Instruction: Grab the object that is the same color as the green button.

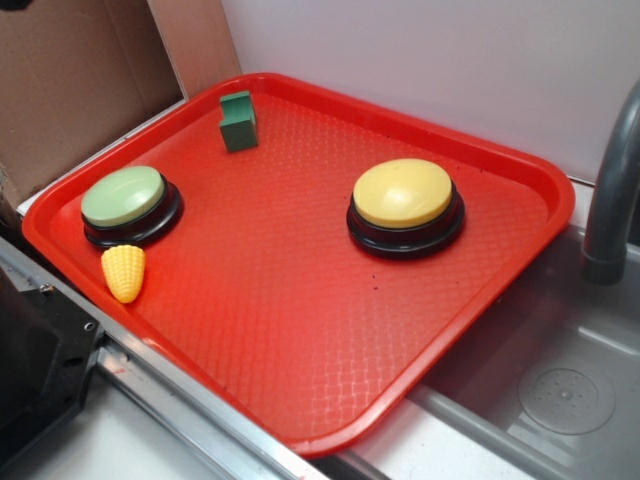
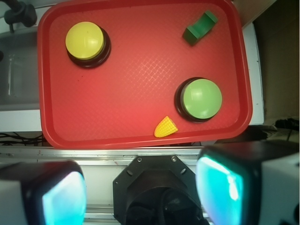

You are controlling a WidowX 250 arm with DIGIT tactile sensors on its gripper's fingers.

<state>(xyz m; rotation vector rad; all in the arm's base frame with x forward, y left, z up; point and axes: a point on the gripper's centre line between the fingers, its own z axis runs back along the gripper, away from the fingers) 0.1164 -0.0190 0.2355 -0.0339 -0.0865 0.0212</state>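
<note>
Green block: a small dark green L-shaped block [image 1: 238,121] with a notch in it, resting on the red tray's floor near the rim. In the exterior view it sits at about 11 o'clock from the tray's middle; in the wrist view [image 2: 200,27] at about 1 o'clock.
Green button: a large round pale-green domed button [image 1: 127,203] on a black base, well apart from the green block, near the tray's left rim in the exterior view, at about 9 o'clock.
Toy corn: a small yellow toy corn [image 1: 124,272] lying just beside the green button, at about 6 o'clock from it in the exterior view.
Yellow button: a yellow domed button [image 1: 404,203] of the same size, on a black base, at about 3 o'clock from the tray's middle in the exterior view.
Tray: a red textured tray [image 1: 300,340] with a raised rim, carrying all four things.
Sink: a grey metal sink [image 1: 565,395] with a round drain, at the tray's right side in the exterior view.
End effector: seen only in the wrist view [image 2: 140,190], its two fingers spread wide apart and empty, above the counter edge and short of the tray, touching nothing.
</note>
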